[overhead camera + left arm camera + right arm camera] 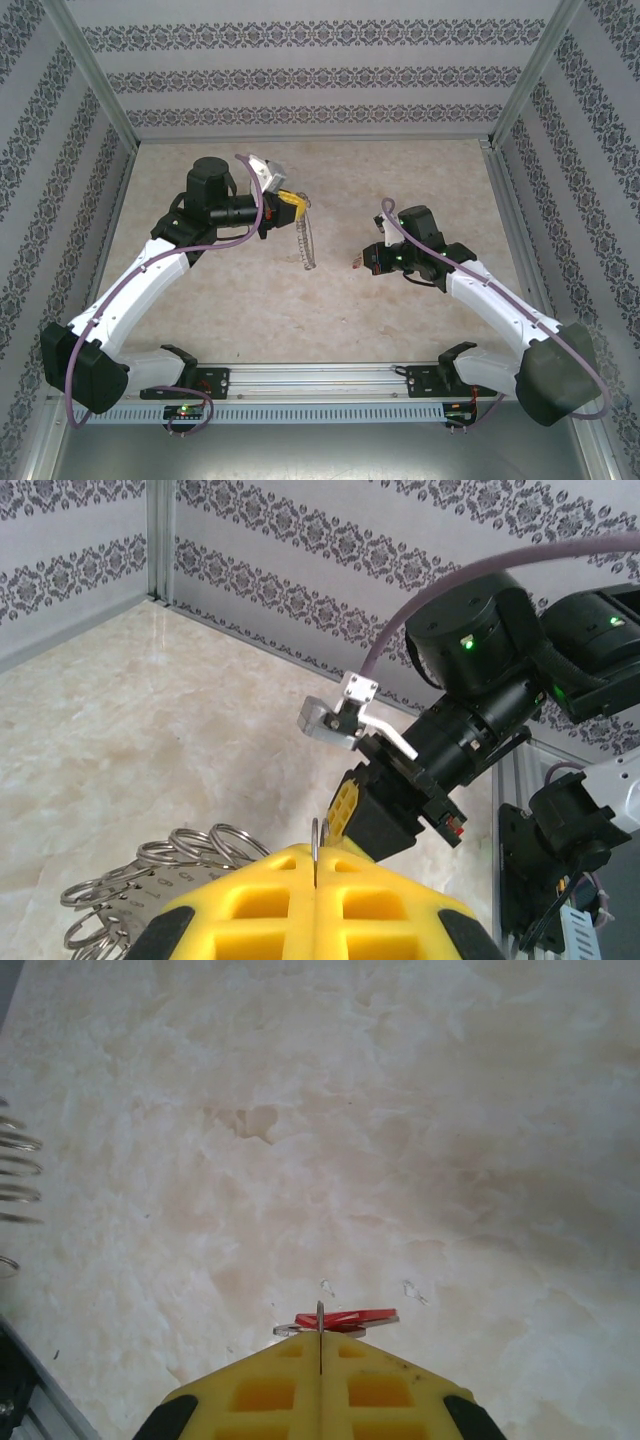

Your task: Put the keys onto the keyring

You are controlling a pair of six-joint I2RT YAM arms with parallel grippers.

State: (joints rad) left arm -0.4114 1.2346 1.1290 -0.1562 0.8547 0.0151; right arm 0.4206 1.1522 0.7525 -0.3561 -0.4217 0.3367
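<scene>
Right wrist view first: the right gripper [320, 1338] has its yellow fingers [390, 1390] pressed flat together. Pinched at their tips is the key [347, 1319], its red head lying sideways across the fingertip line above the pale marbled table [400, 1110]. A few loops of the keyring [20, 1168] peek in at the left edge, apart from the key.

Over to the left wrist view: the left gripper [315, 858] is clamped as well, with a thin wire of the keyring [150, 880] standing up in the seam between its fingers. The small rings fan out to the lower left. Ahead and lower down the right gripper [343, 812] points down and to the left, close but not touching.

From above, the left gripper [291, 206] points right with the keyring [305, 242] dangling below it as a long narrow loop. Whether its lower end touches the table [250, 310] I cannot tell. The right gripper [366, 262] points left, the key [354, 263] a reddish speck at its tip, near the loop's bottom with a gap between.

Moving outward, the left wrist runs level back to a black joint, then the white link slopes down to the near-left base. The right arm mirrors it, its white link sloping down to the near-right base.
</scene>
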